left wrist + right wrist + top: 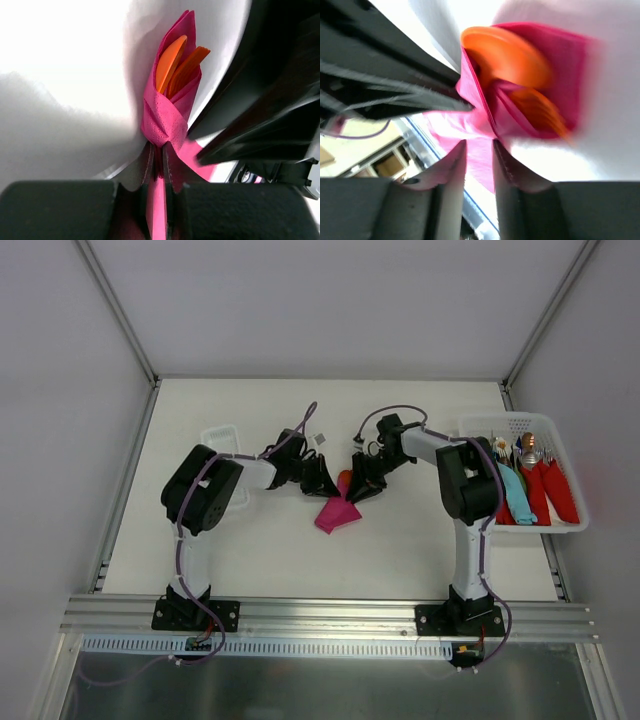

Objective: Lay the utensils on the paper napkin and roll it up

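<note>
The paper napkin (337, 515), magenta-pink, lies near the middle of the worktop (420, 550), folded into a loose cone between the two arms. Towards the left edge, a small white tray (220, 435) sits partly behind the left arm. The left gripper (326, 483) reaches in from the left; in its wrist view its fingers (148, 165) are closed on a pleat of the napkin's narrow end. From the far end of the wrap the orange plastic spoon (169, 62) and the orange plastic fork (189, 64) stick out side by side; from above only a bit of orange shows at the far end of the napkin. The right gripper (360, 490) comes in from the right, its fingers (451, 167) a little apart, with napkin paper showing in the gap; whether they touch it I cannot tell. At the right edge stands a white basket (520, 422) with metal utensils in red wraps (552, 490) and a teal wrap (515, 495).
</note>
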Available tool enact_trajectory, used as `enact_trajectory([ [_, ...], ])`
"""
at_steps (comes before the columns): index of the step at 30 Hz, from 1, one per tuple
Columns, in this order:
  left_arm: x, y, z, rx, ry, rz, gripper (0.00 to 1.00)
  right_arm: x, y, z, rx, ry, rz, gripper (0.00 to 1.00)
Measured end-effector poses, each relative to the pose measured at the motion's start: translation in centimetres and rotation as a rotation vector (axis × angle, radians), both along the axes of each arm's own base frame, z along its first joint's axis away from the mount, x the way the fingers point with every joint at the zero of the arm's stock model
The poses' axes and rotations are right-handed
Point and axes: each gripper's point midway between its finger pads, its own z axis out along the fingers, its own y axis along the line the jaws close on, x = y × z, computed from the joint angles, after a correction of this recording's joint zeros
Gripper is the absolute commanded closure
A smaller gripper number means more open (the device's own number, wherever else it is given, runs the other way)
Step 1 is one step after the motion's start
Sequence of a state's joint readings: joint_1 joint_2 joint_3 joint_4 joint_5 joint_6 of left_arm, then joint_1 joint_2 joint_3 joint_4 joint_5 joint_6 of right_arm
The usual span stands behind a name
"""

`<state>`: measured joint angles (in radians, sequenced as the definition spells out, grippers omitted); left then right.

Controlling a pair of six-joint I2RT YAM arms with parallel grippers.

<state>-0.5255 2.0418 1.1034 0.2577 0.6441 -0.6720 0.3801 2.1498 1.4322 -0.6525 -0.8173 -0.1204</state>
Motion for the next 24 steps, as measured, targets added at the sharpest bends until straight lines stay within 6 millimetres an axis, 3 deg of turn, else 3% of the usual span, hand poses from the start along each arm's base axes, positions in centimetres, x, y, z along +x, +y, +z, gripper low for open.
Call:
enact_trajectory([
  [1, -0.1, 0.2, 0.0, -0.006, 0.003, 0.008, 1.0, 0.5, -0.3, 0.4, 0.003, -0.021, -0.011, 0.6],
  [8, 0.1, 1.0, 0.0, -0.038, 0.01, 0.049, 1.0, 2.9, -1.3, 2.6, 0.032, -0.128, -0.06, 0.47],
  [16, 0.0, 1.4, 0.2, -0.062, 0.011, 0.074, 1.0, 3.0, -1.1, 2.4, 0.04, -0.118, -0.086, 0.32],
  [24, -0.1, 1.8, 0.5, -0.109, 0.044, 0.103, 1.0, 3.2, -0.8, 1.8, 0.049, -0.1, -0.106, 0.24],
])
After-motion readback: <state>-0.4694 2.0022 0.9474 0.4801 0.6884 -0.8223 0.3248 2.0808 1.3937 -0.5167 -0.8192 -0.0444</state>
